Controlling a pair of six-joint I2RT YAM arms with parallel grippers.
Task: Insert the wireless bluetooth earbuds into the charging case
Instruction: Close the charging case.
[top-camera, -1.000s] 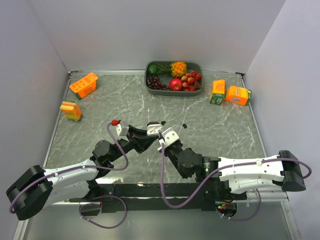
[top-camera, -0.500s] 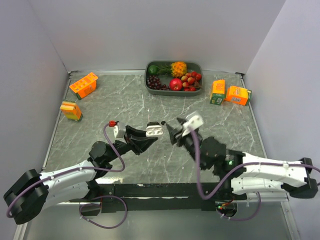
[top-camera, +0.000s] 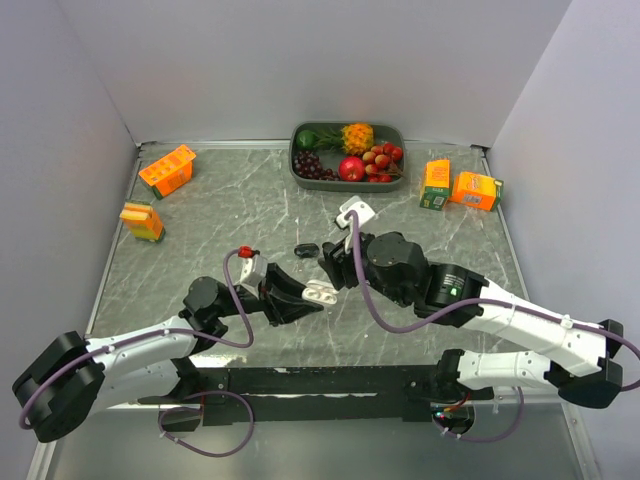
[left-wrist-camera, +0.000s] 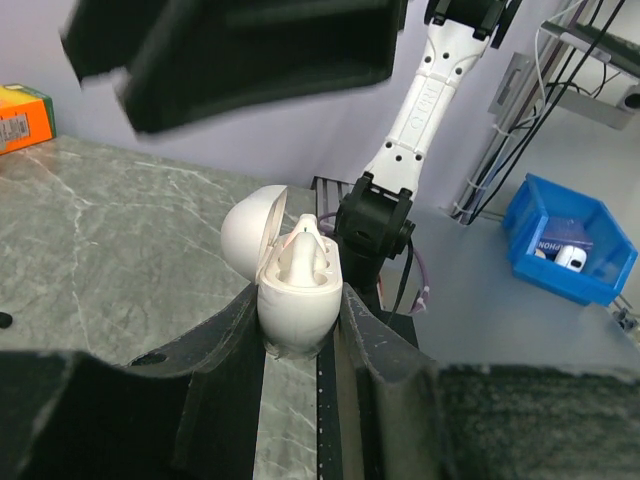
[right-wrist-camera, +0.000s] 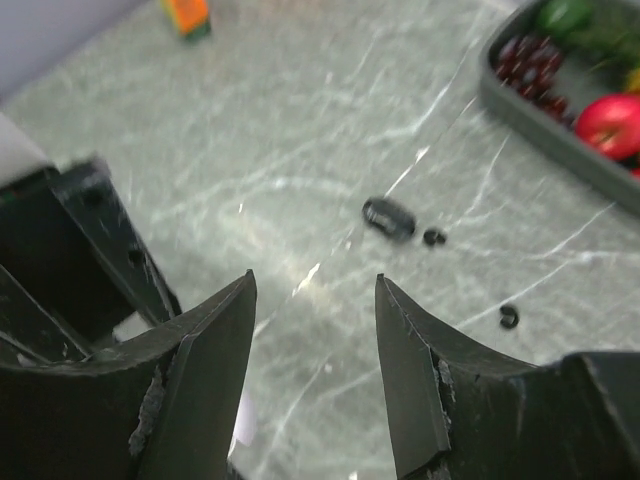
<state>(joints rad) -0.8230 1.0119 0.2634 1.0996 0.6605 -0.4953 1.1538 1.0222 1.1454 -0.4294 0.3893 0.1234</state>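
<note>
My left gripper (left-wrist-camera: 300, 312) is shut on a white charging case (left-wrist-camera: 298, 300), which it holds upright with the lid (left-wrist-camera: 252, 222) hinged open. A white earbud (left-wrist-camera: 306, 246) stands in the case's well. From the top view the left gripper (top-camera: 312, 295) and the white case (top-camera: 320, 293) sit at the table's front middle. My right gripper (top-camera: 328, 258) hovers just behind them. It is open (right-wrist-camera: 315, 290) with nothing between its fingers. Beyond it on the marble lie a black case (right-wrist-camera: 388, 218) and two black earbuds (right-wrist-camera: 434, 237) (right-wrist-camera: 509, 316).
A grey tray (top-camera: 298, 168) of fruit stands at the back centre. Orange cartons lie at the back left (top-camera: 167, 170) (top-camera: 142, 221) and back right (top-camera: 436, 184) (top-camera: 476, 190). Off the table a blue bin (left-wrist-camera: 565, 250) sits beside the arm bases.
The right gripper has opened, drawn away from the white case and swung round behind it. The left gripper has carried the white case nearer the front.
</note>
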